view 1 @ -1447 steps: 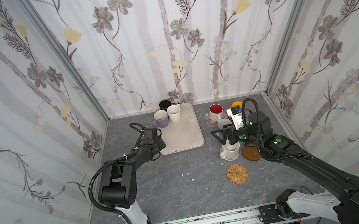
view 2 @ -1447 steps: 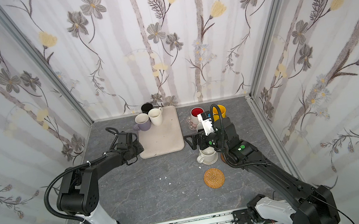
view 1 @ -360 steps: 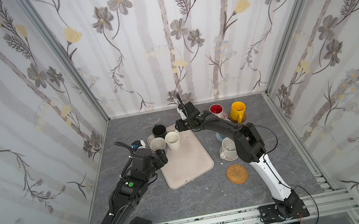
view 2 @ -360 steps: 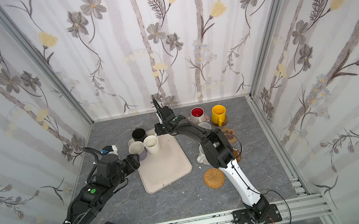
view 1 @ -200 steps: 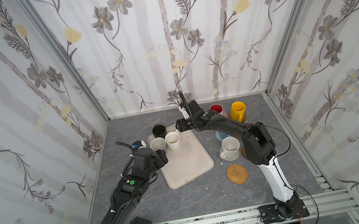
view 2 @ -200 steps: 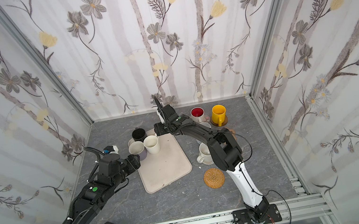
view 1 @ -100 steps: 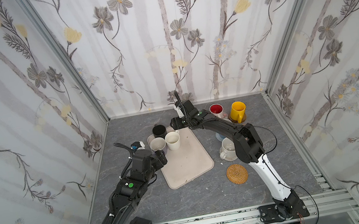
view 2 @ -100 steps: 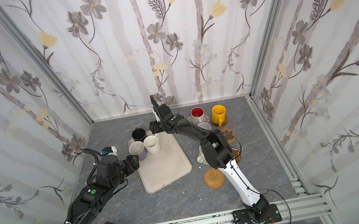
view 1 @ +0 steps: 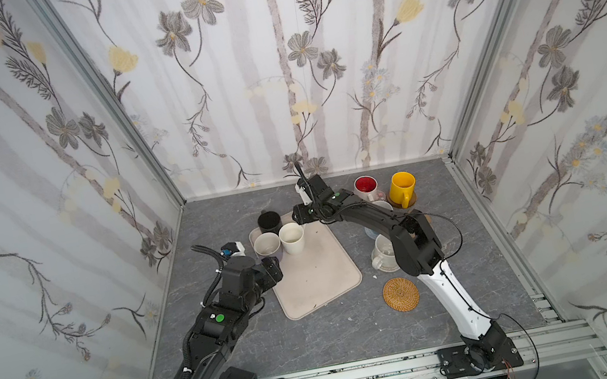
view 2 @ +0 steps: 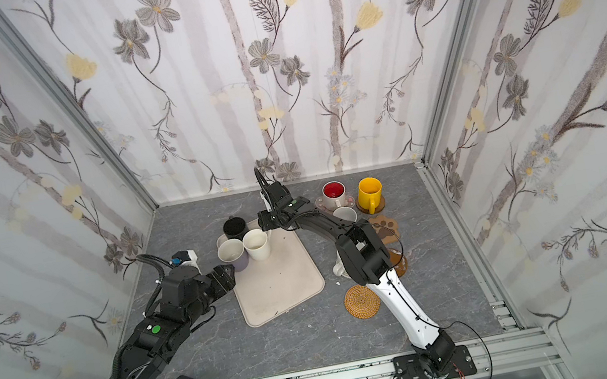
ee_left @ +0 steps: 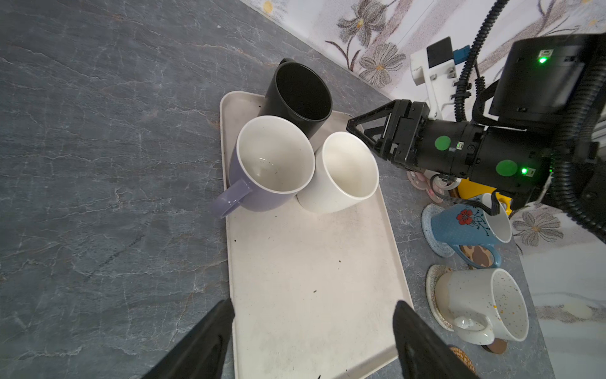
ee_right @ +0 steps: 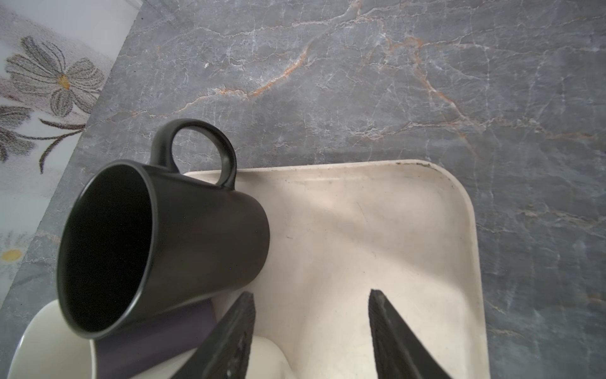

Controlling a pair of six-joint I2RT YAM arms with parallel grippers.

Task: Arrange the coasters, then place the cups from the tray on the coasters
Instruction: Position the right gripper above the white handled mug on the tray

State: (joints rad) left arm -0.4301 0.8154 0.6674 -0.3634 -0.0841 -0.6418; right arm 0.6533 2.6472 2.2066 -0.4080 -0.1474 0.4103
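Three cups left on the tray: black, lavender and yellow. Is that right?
Not quite: the third is the cream cup, not yellow. The left wrist view shows the black cup, lavender cup and cream cup on the tray. The yellow cup stands on a coaster at the back right in both top views.

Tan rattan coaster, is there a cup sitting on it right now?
No, the tan rattan coaster lies bare in a top view, with nothing resting on it.
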